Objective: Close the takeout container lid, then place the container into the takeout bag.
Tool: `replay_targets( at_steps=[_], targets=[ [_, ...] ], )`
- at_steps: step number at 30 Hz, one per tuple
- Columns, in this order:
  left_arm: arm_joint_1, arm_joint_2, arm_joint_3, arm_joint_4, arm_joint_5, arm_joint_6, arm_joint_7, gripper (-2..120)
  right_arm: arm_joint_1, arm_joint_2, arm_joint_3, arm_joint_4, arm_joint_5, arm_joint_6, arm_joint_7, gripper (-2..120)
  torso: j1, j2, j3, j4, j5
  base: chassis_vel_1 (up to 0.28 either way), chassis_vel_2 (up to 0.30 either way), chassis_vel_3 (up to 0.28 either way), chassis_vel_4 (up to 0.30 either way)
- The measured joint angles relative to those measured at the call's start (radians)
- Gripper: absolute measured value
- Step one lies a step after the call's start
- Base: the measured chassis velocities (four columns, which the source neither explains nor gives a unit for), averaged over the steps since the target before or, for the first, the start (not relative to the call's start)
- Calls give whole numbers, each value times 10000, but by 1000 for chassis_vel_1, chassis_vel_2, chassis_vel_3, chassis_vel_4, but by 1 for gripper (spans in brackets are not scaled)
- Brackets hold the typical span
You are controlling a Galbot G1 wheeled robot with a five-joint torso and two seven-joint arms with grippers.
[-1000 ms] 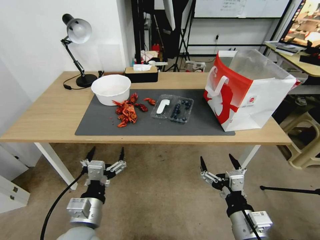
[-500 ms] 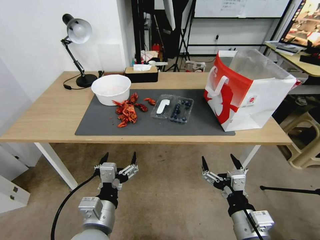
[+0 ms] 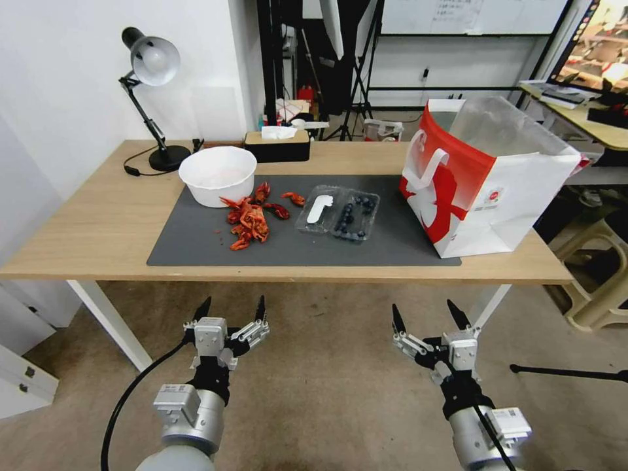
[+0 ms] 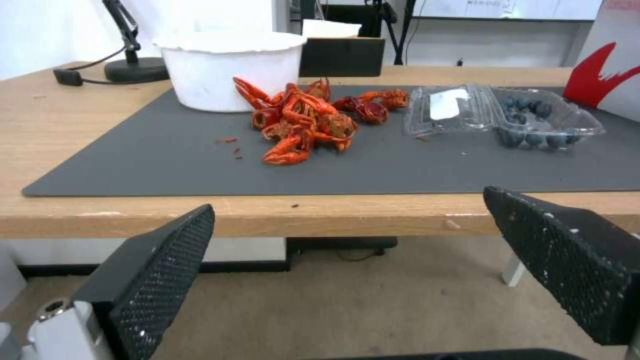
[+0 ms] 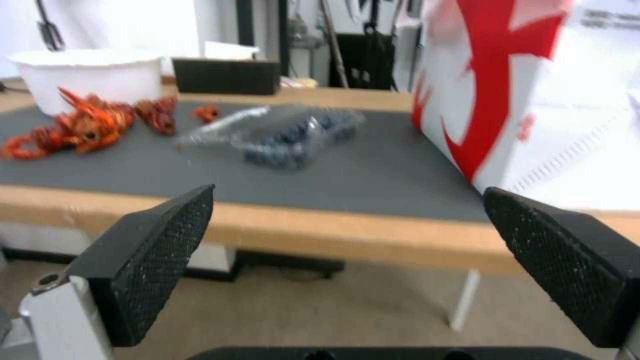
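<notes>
One long pale wooden surface (image 3: 98, 222) carries everything, with a dark grey rectangular mat (image 3: 392, 245) laid across its middle. At the robot's right end of that mat stands the large boxy red and white takeout bag (image 3: 484, 190), upright, its mouth open and a translucent liner rising above the rim (a white handle lies against its red side). Near the opposite end of the mat sits a round white bowl (image 3: 218, 174), and just beside it, toward the near edge, lies a heap of red crayfish shells (image 3: 250, 219). Between the shells and the bag rests the small clear plastic hinged takeout container (image 3: 339, 212), lying open and flat on the mat, well apart from the bag. Its half nearer the bag holds dark blueberries; the lid (image 3: 318, 209), the clear half bearing a white oblong label, lies folded out toward the shells. Behind the mat are a black desk lamp (image 3: 149, 72) and a black tissue box (image 3: 277, 145).

Both arms hang below the near edge of the surface, over the carpeted floor. The left claw (image 3: 231, 309) points up toward the surface with its two black fingers spread apart and nothing between them. The right claw (image 3: 425, 315) is likewise spread wide and empty, below the stretch of edge between container and bag.
</notes>
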Motion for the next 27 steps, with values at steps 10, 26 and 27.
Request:
replay_targets(
  at_steps=[10,26,27],
  targets=[
    [120,-205,-270,-11,20,-64,37,100,3300,-2867,-1037,-1974,3058,27,841,100,1,-1,1,1,1,0,0,0,0],
    [266,-400,-402,168,5,-392,40,100,8046,-3724,-3909,-3860,5739,-2980,4916,100,2,-1,2,-1,-3,0,0,0,0],
    [266,-397,-407,208,-5,-455,31,100,8388,-3719,-4082,-3893,6044,-3514,5434,100,1,-1,2,-1,-3,0,0,0,0]
  ],
)
